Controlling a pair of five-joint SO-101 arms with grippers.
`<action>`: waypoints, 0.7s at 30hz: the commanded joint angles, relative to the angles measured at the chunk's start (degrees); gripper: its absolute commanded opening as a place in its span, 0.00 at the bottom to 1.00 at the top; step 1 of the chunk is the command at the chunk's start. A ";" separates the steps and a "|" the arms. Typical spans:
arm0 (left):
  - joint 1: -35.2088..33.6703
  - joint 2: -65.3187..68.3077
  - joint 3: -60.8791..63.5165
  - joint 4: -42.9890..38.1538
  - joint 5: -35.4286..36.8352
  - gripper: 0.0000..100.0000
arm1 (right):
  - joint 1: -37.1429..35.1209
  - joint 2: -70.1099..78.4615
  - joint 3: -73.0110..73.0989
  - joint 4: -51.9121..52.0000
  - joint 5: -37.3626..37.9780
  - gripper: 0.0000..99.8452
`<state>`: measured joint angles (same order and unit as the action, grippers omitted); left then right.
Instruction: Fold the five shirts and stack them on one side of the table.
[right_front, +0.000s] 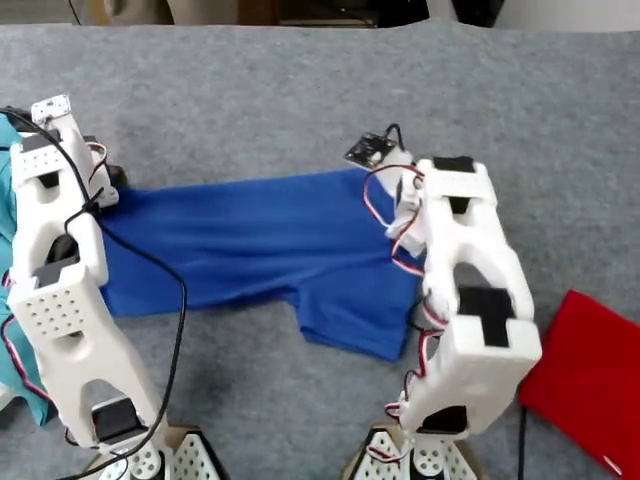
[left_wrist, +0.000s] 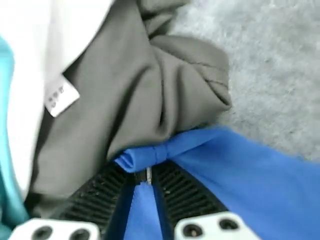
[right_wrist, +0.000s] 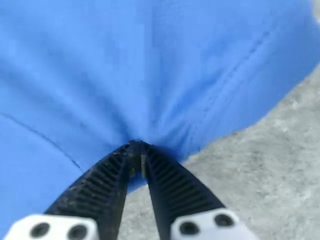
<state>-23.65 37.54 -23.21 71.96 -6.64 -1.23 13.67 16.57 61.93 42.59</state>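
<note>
Step in hand, as I'm reading it: folding the blue shirt (right_front: 270, 240). It's lying stretched crosswise on the grey table (right_front: 300, 70) between the two arms, with one sleeve poking out toward the bases.

Left gripper (left_wrist: 148, 176) is clamping a bunched edge of the blue cloth, jaws closed on it, right against the crumpled grey shirt (left_wrist: 135, 85) and a white garment (left_wrist: 30, 60). Right gripper (right_wrist: 139, 150) is biting the opposite end near a seam, jaws closed on fabric, low over the table.

Left arm (right_front: 55, 260) is leaning over the shirt's left end. Right arm (right_front: 465, 290) is hunching over the right end.

Red shirt (right_front: 590, 375) is lying flat at the right edge, possibly the stack side; can't confirm it's folded. Teal shirt (right_front: 8, 190) is waiting at the left edge.

Next move is probably a left-hand regrasp, opening the left gripper and then closing it again. Risk: the left pinch dragging the grey shirt along.
</note>
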 joint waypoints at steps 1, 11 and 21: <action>2.11 -0.75 -9.41 6.95 -0.18 0.02 | -3.74 -9.89 -2.51 2.46 0.26 0.01; 2.20 -0.75 -26.46 25.93 -0.62 0.02 | -8.22 -10.86 -2.51 1.67 -2.90 0.01; 2.64 -6.29 -26.20 28.84 -3.16 0.02 | -7.96 7.87 -6.46 -1.14 -3.08 0.01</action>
<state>-21.63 36.92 -49.05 99.82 -8.84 -9.58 20.35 13.67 59.82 40.04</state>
